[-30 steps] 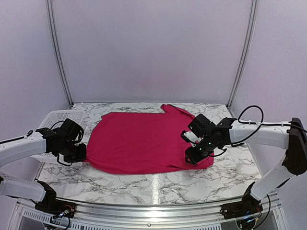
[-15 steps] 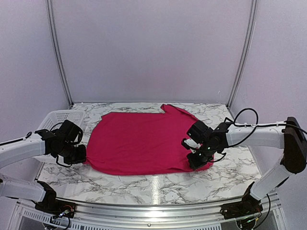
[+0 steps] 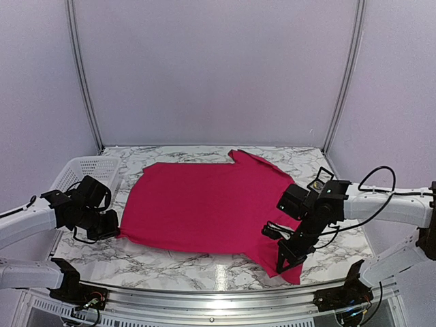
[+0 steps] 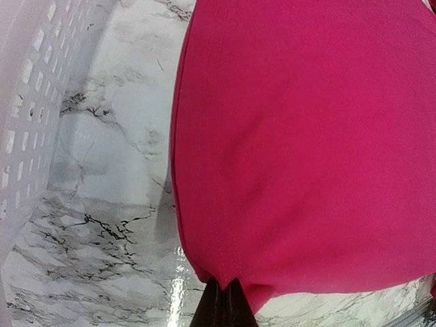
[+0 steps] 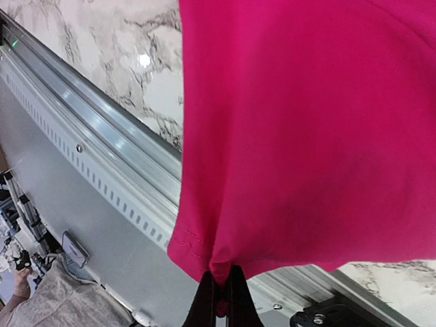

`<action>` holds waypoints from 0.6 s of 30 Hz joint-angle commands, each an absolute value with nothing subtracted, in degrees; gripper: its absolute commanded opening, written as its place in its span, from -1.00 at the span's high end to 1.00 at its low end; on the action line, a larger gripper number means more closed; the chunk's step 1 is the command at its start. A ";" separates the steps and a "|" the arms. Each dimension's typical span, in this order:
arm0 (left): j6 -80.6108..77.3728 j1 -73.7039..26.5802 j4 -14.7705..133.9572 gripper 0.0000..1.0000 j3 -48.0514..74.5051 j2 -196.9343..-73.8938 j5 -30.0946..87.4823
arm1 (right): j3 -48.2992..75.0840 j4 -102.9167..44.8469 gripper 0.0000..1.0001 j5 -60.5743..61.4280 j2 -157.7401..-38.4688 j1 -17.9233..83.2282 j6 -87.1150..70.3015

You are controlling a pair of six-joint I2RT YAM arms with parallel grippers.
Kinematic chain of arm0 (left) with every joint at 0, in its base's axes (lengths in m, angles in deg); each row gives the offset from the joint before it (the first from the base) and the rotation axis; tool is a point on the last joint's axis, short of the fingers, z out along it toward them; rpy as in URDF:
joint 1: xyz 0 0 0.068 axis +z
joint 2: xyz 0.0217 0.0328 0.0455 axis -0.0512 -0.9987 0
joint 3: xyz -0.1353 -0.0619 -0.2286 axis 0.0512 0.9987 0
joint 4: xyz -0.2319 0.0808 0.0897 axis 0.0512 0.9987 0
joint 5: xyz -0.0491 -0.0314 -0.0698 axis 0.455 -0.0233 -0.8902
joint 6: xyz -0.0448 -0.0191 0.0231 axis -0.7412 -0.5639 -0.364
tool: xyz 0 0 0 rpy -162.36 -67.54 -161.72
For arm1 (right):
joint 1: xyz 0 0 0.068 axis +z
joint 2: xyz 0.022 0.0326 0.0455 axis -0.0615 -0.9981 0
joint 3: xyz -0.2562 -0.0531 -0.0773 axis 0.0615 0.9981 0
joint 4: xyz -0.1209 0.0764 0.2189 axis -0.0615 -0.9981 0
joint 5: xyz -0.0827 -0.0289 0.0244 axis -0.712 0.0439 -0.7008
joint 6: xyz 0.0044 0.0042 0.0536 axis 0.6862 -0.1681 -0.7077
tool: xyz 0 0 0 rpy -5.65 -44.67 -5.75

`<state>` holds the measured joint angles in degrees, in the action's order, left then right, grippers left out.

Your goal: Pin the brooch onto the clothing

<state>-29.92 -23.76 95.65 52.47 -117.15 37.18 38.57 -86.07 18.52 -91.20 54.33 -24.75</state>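
Your left gripper [image 4: 223, 303] has its fingers pressed together on the shirt [image 3: 204, 201], pinching a small fold of hem at the corner closest to it. From that pinch the cloth spreads away ahead of the gripper and lies smooth on the marble surface [image 3: 174, 262]. The stitched side edge runs forward just to the gripper's left. Further left, past a strip of bare marble, stands the white basket [image 3: 80, 169] with its perforated wall. It is apart from the shirt.

Your right gripper [image 5: 221, 289] is also closed on the shirt, with its fingers tight on the end of the near sleeve and the fabric bunched between them. This sleeve end is drawn towards the near edge of the surface. In the wrist view the cloth hangs from the pinch with the grey metal rail [image 5: 102, 157] showing behind it to the gripper's left. In the overhead view a short flap of cloth droops just below the fingers.

Seen from above, the shirt is stretched between your two grippers, the left holding a hem corner and the right a sleeve end. The right end is pulled out into a point at the right gripper, closer to the arm bases than the left end. The rest of the shirt lies flat beyond both grippers, and one sleeve sticks out on the far side.
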 commanded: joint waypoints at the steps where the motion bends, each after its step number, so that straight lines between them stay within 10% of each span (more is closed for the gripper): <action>1: -31.13 -23.87 99.98 0.93 52.52 -115.55 37.84 | 41.97 -83.59 1.00 25.20 -91.91 56.34 -28.55; 5: -31.90 -23.87 101.83 0.68 51.59 -114.22 40.57 | 43.92 -81.69 1.00 25.90 -93.79 56.55 -27.95; 12: -32.34 -23.87 105.91 0.19 47.02 -109.22 47.70 | 36.59 -85.96 -0.16 24.89 -92.54 55.81 -25.07; 18: -27.04 -25.09 103.99 0.22 41.81 -115.53 47.64 | 28.36 -87.90 -0.21 8.82 -93.21 45.47 -23.08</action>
<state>-31.12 -24.24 103.94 44.95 -110.77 45.73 32.87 -86.98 21.89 -93.62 53.35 -25.16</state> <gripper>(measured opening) 0.400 0.632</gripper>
